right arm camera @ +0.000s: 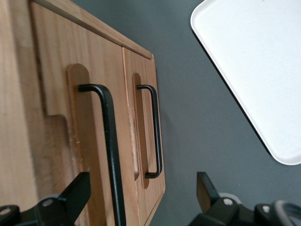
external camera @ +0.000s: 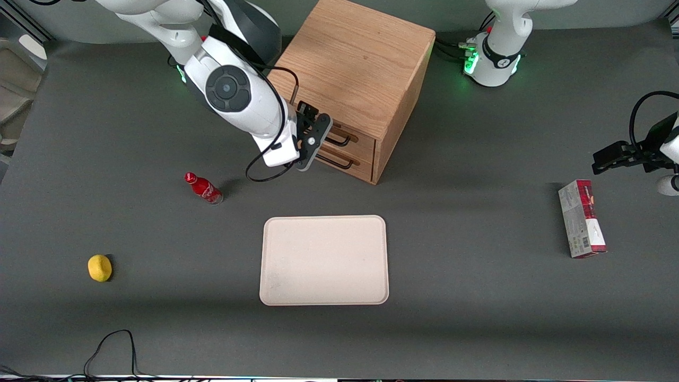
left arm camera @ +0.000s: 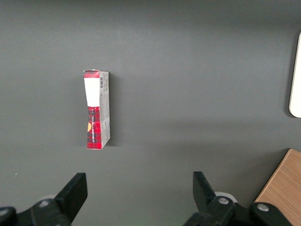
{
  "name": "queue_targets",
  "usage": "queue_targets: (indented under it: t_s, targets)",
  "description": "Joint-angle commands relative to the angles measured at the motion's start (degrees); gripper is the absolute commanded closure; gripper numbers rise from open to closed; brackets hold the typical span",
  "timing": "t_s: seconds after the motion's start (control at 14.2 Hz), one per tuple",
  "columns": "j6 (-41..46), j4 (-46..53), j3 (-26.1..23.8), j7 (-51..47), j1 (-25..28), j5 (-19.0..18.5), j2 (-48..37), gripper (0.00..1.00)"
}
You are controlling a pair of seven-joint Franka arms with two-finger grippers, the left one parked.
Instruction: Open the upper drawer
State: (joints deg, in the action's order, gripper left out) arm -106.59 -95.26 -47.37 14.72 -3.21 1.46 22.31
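Note:
The oak cabinet stands at the back of the table. Its upper drawer has a light wood front and a black bar handle, and looks shut; the bottom drawer's like handle is just below. My right gripper is open, right in front of the drawer fronts at the upper handle's height. In the right wrist view the upper handle runs between the open fingers, close to one of them, without touching. The gripper holds nothing. The bottom handle lies farther along.
A cream tray lies nearer the front camera than the cabinet; it shows in the right wrist view. A red bottle and a yellow lemon lie toward the working arm's end. A red-and-grey box lies toward the parked arm's end.

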Motion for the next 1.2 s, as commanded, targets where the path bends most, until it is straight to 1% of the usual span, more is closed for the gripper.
queue_targets:
  t_s: [0.0, 0.35, 0.42, 0.7, 0.92, 1.13]
  targets:
    - [-2.0, -1.6, -0.3, 1.4, -0.2, -0.5, -0.3, 0.00]
    - [-5.8, -4.1, -0.3, 1.5, 0.2, -1.5, 0.5, 0.00]
    - [-6.4, -4.4, -0.3, 1.5, 0.1, -2.4, 0.7, 0.00]
    - [-6.6, -4.2, -0.2, 2.3, -0.1, -4.8, 2.5, 0.00]
    - [-6.6, -3.0, 0.4, 3.4, -0.3, -5.2, 2.6, 0.00]
    - [-6.5, -1.0, 1.9, 2.9, -0.6, -9.3, 2.6, 0.00]
